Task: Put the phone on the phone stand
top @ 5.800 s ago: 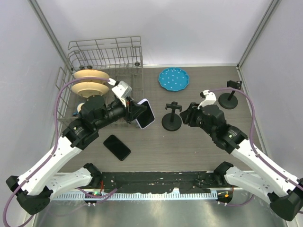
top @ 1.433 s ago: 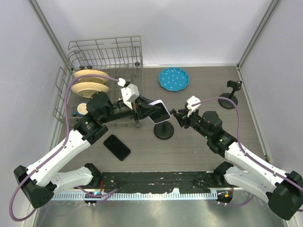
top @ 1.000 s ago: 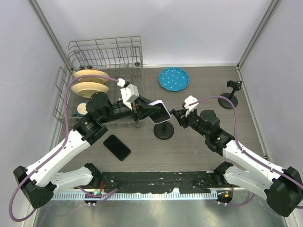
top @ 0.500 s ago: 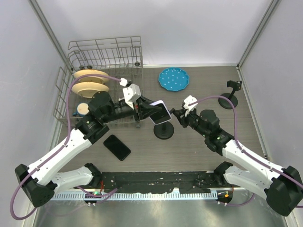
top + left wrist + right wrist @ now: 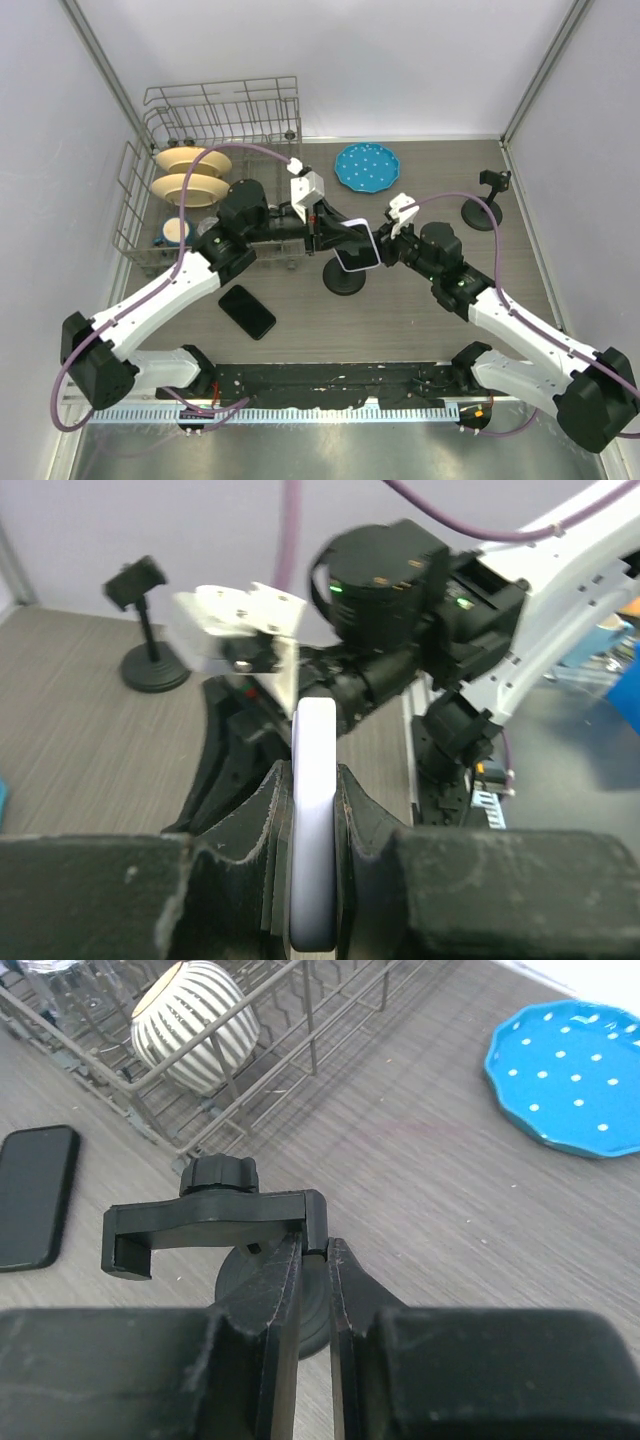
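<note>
My left gripper (image 5: pixel 335 225) is shut on a lavender-cased phone (image 5: pixel 357 246), held edge-on between the fingers in the left wrist view (image 5: pixel 313 810). It hovers tilted right above the black phone stand (image 5: pixel 343 280) at the table's middle. My right gripper (image 5: pixel 384 246) is shut on the stand's clamp bracket (image 5: pixel 215 1222), pinching its right end; the stand's round base (image 5: pixel 300 1300) sits below. I cannot tell how close the phone is to the right gripper or whether they touch; it does not sit in the clamp.
A black phone (image 5: pixel 247 311) lies flat at the front left. A wire dish rack (image 5: pixel 215 150) with plates and a striped cup (image 5: pixel 195 1010) stands at the back left. A blue dotted plate (image 5: pixel 366 166) is at the back. A second stand (image 5: pixel 484 208) is at the right.
My left arm has stretched right, carrying the phone from left of the stand to over its clamp. My right gripper has closed on the stand, which shifted slightly.
</note>
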Robot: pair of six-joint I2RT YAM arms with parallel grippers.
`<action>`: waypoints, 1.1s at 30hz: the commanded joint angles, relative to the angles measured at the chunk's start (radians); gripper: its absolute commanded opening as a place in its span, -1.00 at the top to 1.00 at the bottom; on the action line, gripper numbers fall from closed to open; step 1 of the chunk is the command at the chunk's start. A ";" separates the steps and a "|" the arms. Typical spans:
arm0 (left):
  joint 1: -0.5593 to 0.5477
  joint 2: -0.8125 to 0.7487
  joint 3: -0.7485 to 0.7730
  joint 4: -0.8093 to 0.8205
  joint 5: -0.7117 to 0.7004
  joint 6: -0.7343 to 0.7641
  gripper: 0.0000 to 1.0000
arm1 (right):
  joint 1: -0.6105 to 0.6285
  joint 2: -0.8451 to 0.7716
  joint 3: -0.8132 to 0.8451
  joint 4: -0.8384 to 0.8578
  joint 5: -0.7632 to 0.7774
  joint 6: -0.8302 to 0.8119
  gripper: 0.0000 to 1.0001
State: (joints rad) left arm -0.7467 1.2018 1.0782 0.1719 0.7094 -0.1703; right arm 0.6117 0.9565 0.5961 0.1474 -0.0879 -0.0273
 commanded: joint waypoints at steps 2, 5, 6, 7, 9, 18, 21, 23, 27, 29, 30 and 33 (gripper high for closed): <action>-0.005 0.062 0.100 0.198 0.240 0.052 0.99 | -0.153 0.040 0.077 0.016 -0.232 0.133 0.99; -0.003 0.111 0.126 0.178 0.295 0.123 1.00 | -0.191 0.057 0.086 0.029 -0.328 0.161 0.99; -0.003 0.128 0.147 0.173 0.306 0.132 1.00 | -0.193 0.067 0.097 0.023 -0.364 0.161 0.99; -0.003 0.143 0.160 0.169 0.332 0.138 1.00 | -0.194 0.076 0.106 0.017 -0.380 0.161 0.99; -0.003 0.192 0.190 0.161 0.344 0.149 1.00 | -0.198 0.103 0.136 -0.014 -0.410 0.155 0.99; -0.003 0.323 0.328 -0.110 0.397 0.371 1.00 | -0.198 0.137 0.205 -0.112 -0.434 0.130 0.99; -0.003 0.352 0.338 -0.048 0.403 0.341 1.00 | -0.199 0.148 0.206 -0.106 -0.457 0.127 0.99; -0.005 0.381 0.350 -0.043 0.403 0.336 1.00 | -0.196 0.154 0.206 -0.109 -0.454 0.125 0.99; -0.005 0.420 0.413 -0.230 0.355 0.491 1.00 | -0.201 0.137 0.200 -0.112 -0.451 0.122 0.98; -0.005 0.427 0.423 -0.306 0.306 0.570 1.00 | -0.201 0.133 0.197 -0.114 -0.450 0.122 0.98; -0.005 0.433 0.431 -0.325 0.296 0.590 1.00 | -0.201 0.131 0.197 -0.112 -0.447 0.122 0.98; -0.005 0.443 0.431 -0.354 0.263 0.632 1.00 | -0.201 0.120 0.183 -0.101 -0.446 0.122 0.99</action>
State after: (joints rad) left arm -0.7612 1.6394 1.4574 -0.1318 1.0706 0.3061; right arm 0.4057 1.1133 0.7578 0.0177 -0.4969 0.0769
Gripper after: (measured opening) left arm 0.185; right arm 0.181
